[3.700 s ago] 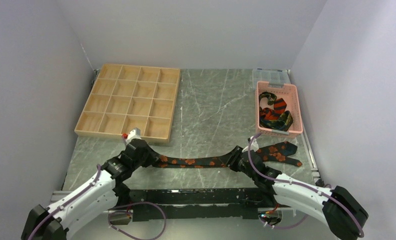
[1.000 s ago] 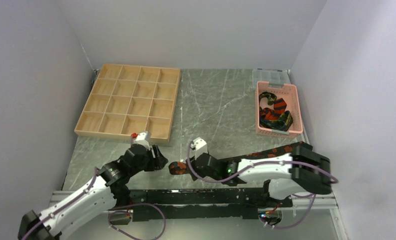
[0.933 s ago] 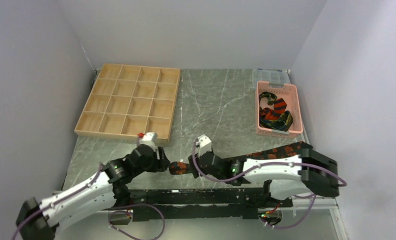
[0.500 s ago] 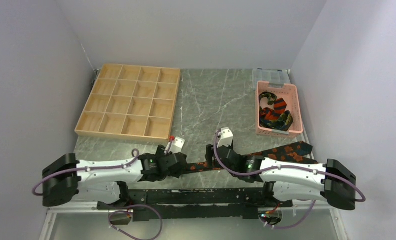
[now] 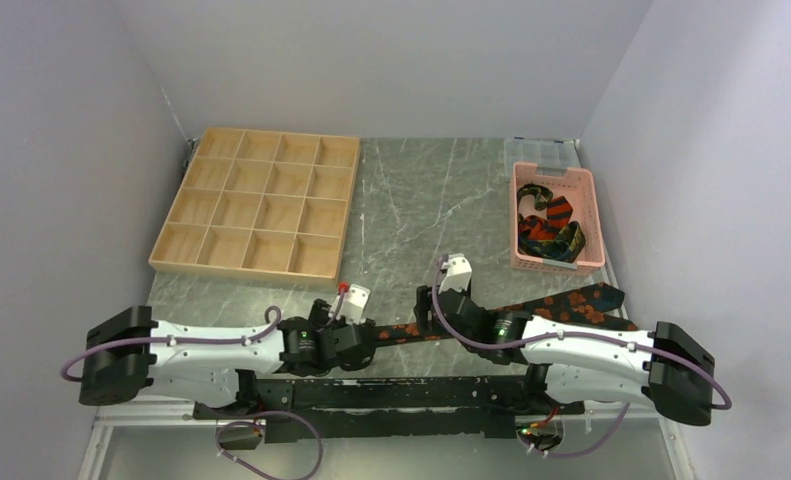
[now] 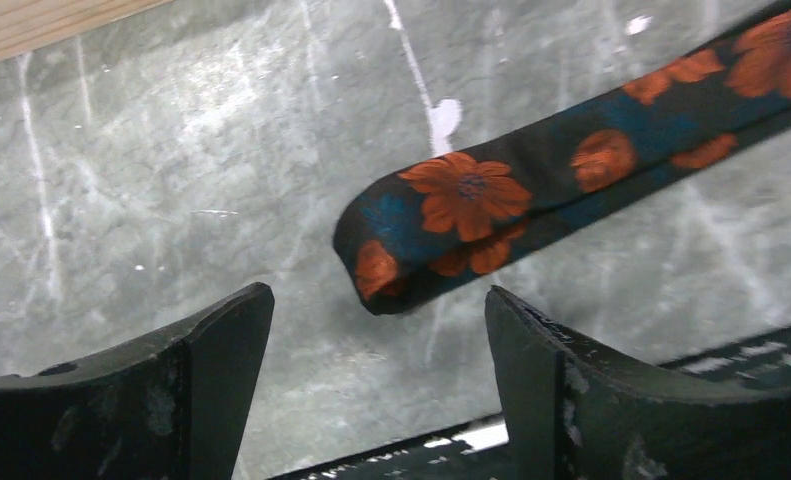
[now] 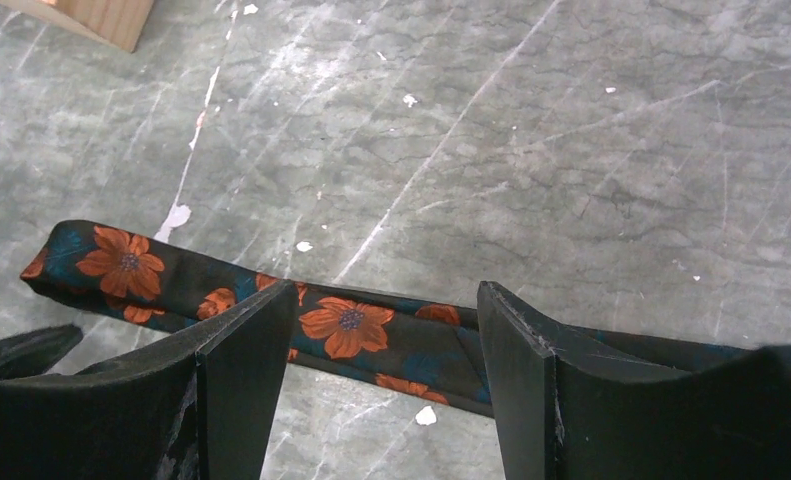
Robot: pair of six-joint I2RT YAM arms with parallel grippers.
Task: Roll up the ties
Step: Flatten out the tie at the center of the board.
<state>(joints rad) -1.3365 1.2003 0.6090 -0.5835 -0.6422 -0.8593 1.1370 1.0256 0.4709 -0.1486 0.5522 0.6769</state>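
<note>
Top external: one tie (image 5: 563, 305), two hands (image 5: 369, 340) (image 5: 428, 318)

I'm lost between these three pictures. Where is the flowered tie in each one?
Top external: flowered tie, along the near edge, centre to right.
Left wrist: flowered tie, upper right, folded end mid-picture.
Right wrist: flowered tie, lower left to centre.
Shared landmark: wooden tray, top-left corner of both wrist views.

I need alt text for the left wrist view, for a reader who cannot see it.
The doubled-over end of a dark tie with orange flowers lies on the grey table, just ahead of the open left gripper, whose two black fingers do not touch it. A wooden edge shows at top left.
</note>
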